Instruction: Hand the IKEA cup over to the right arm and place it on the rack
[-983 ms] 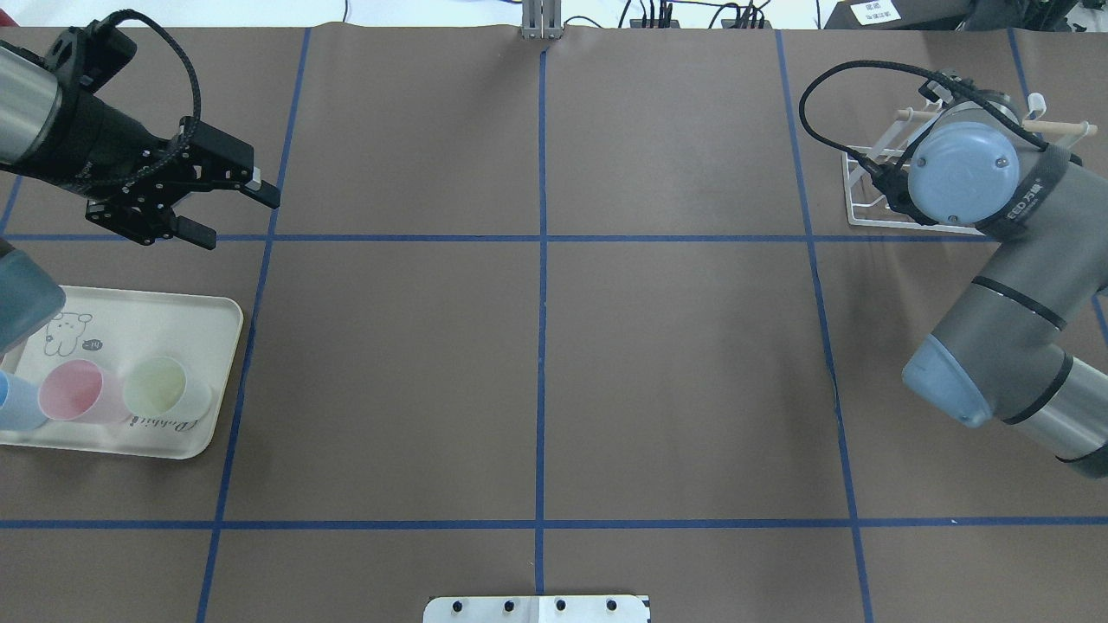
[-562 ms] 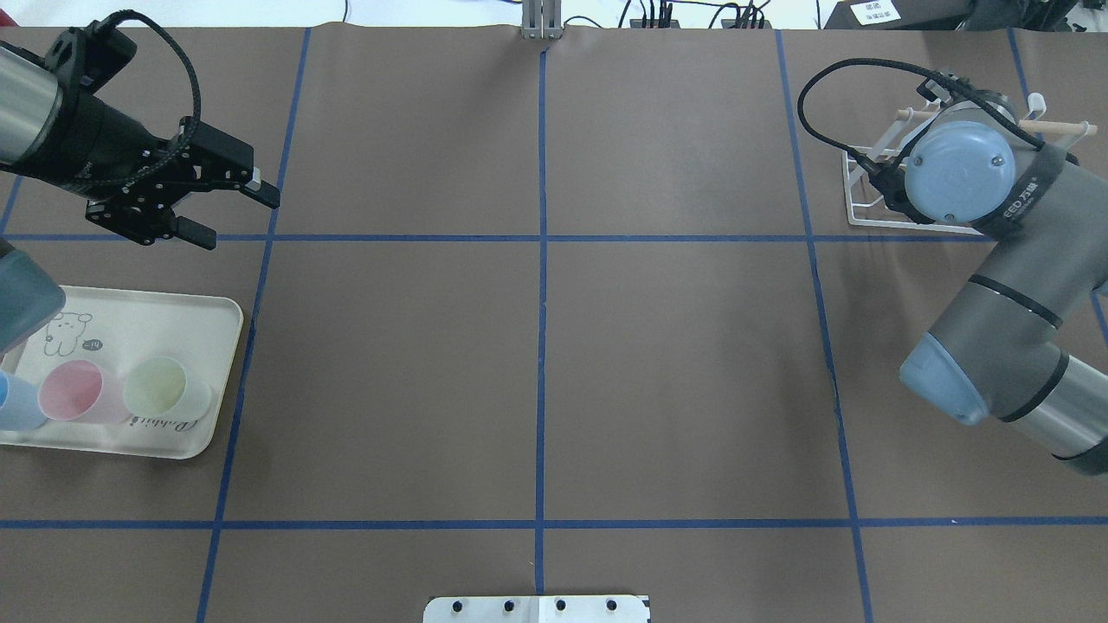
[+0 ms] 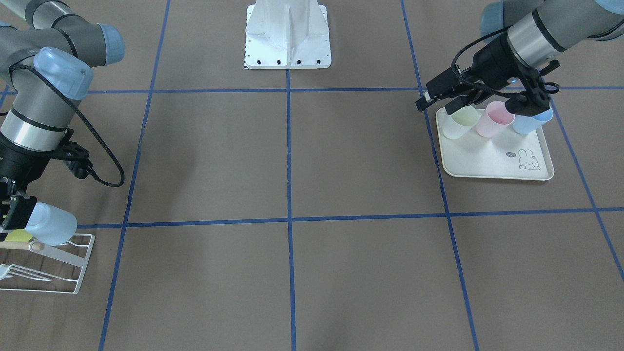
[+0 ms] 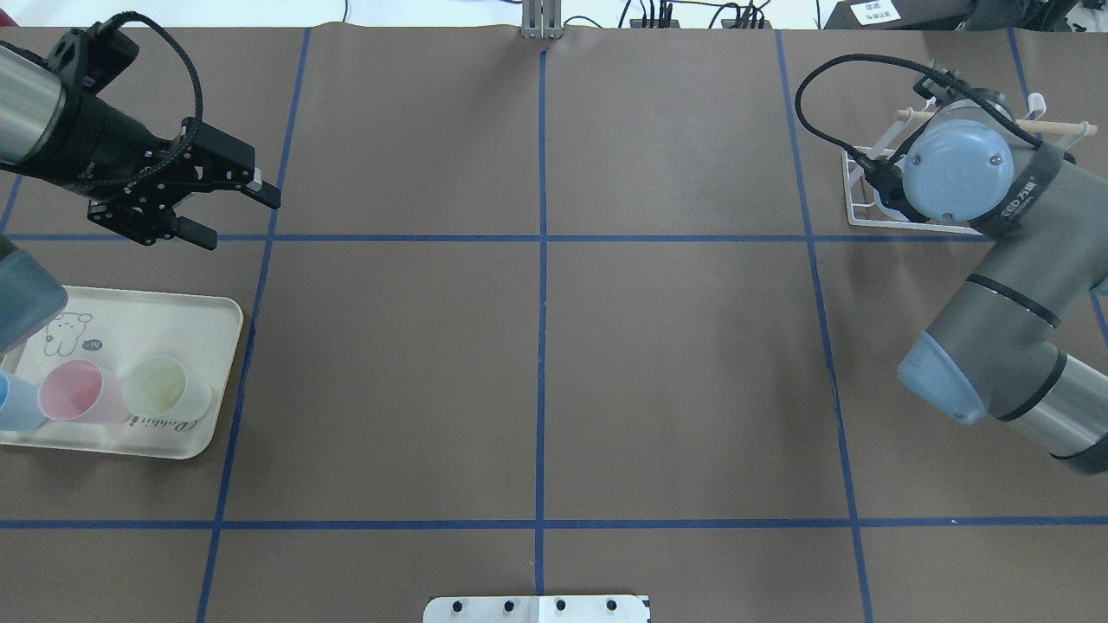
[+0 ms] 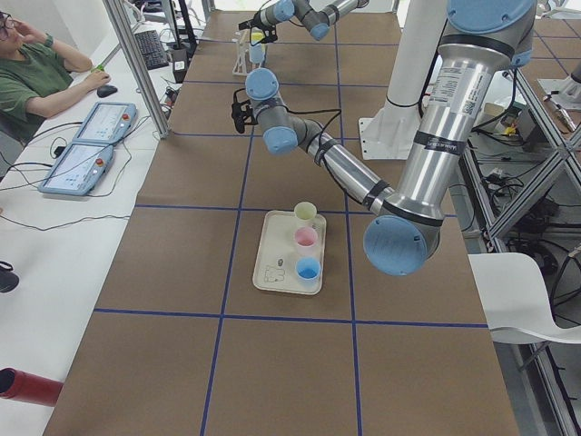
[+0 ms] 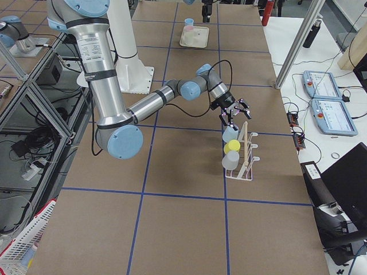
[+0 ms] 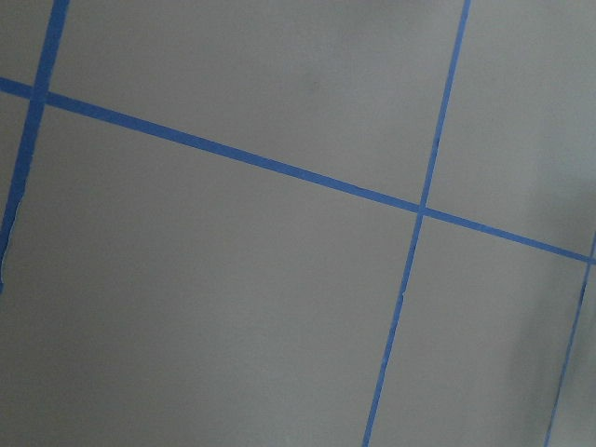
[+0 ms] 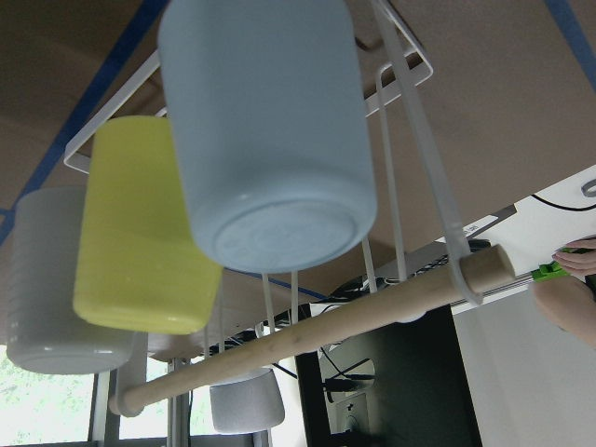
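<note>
- Presently the right arm (image 4: 1004, 285) reaches to the far right corner of the surface (image 4: 675, 363), with its wrist over the white wire rack (image 4: 857, 216).
- Seen from the right end, the right claw (image 6: 234, 116) has its fingers spread wide just above the pale blue IKEA cup (image 8: 270, 140). Whether a finger touches the cup cannot be told.
- That cup sits on the rack with its base turned toward the right wrist camera, at one end of a row of three.
- Just beside it is a yellow cup (image 8: 140, 233), and then a white cup (image 8: 47, 279), both on the rack the same way round.
- A light wooden dowel (image 8: 372, 307) runs across the rack beside the three cup bases.
- The left arm (image 4: 52, 130) comes in at the far left, and the left claw (image 4: 229, 212) hangs over the bare surface with its fingers apart and nothing between them.
- Nearer than that claw, at the left edge, lies a cream tray (image 4: 130, 320) with a rabbit drawing.
- Three cups stand on the tray mouth-up in a row: a green cup (image 4: 164, 389), a pink cup (image 4: 78, 391) and a blue cup (image 5: 309, 270).
- The left wrist camera shows only brown surface crossed by blue tape lines (image 7: 279, 168).
</note>
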Action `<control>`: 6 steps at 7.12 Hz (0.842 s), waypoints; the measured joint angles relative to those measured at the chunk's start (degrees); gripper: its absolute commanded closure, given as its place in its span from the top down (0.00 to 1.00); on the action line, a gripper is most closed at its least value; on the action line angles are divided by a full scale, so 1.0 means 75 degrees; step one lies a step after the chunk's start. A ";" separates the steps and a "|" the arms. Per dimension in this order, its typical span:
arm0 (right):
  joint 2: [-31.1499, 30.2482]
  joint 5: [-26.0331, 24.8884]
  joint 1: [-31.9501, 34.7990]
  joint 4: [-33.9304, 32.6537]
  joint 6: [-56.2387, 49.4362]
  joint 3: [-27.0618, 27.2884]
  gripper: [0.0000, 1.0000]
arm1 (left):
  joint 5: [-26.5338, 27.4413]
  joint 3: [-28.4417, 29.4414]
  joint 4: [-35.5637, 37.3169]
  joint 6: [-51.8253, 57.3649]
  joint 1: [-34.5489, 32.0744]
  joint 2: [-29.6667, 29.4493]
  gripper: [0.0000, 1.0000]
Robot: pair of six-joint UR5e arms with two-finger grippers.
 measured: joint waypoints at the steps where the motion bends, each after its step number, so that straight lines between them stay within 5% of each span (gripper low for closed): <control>1: 0.0017 0.0091 0.0000 0.0008 0.0178 0.0033 0.98 | 0.0014 0.0004 -0.0005 0.0003 -0.0001 0.0004 1.00; 6: 0.0028 0.2284 0.0002 0.0056 0.4739 0.0631 0.99 | 0.1029 -0.0082 -0.0006 0.2569 0.0193 0.0928 1.00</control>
